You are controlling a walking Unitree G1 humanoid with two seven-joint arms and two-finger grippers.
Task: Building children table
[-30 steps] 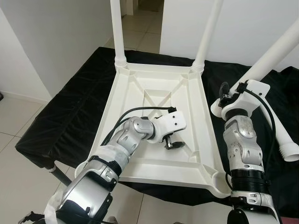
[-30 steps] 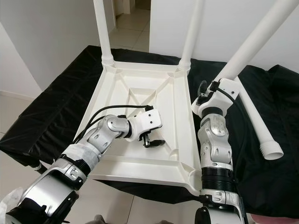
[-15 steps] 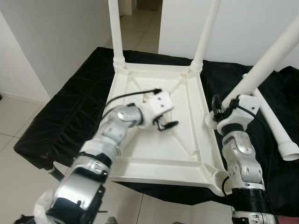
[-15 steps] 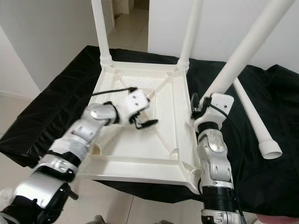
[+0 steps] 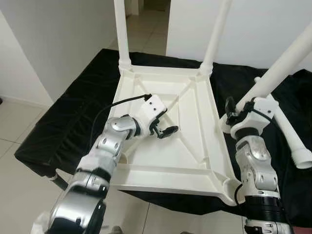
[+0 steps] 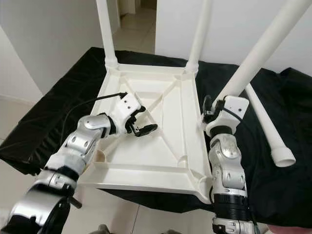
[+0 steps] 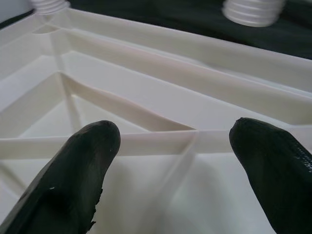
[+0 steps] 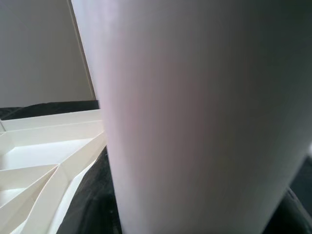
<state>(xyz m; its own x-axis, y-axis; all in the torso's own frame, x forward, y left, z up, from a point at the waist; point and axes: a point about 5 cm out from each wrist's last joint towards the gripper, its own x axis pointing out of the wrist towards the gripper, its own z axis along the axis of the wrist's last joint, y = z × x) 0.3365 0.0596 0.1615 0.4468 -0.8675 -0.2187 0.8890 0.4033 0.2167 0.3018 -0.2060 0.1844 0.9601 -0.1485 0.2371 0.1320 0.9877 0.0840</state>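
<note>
Tabletop (image 5: 165, 146), white plastic, lies upside down on a black cloth (image 5: 73, 112) over a low surface, ribbed underside facing up. 2 legs already stand in the far corner sockets: left far leg (image 5: 121, 29), right far leg (image 5: 217, 34).

Left gripper (image 5: 168, 130) hovers over the middle of the underside, above the diagonal ribs, fingers spread apart, nothing between them. Left wrist view: both fingertips (image 7: 78, 175) sit wide of each other with the rib crossing framed between them; whether they touch the plastic I cannot tell.

Right gripper (image 5: 231, 108) sits just past the tabletop's right edge, clamped on a 3rd leg (image 5: 287, 61), which tilts up and away to the right. Right wrist view: that leg's white tube (image 8: 195, 117) is pressed right up to the camera, tabletop rim off to the side.

A 4th leg (image 5: 287, 131) lies loose on the cloth on the right, open end (image 5: 302, 159) toward the near edge, well apart from the tabletop.

Count: 1 tabletop, 4 legs (2 fitted, 1 held, 1 loose), 2 near corner sockets open.

Around: white walls (image 5: 58, 44), pale tiled floor (image 5: 14, 126), doorway behind the far legs. Right arm stands between the near right corner and the loose leg.
</note>
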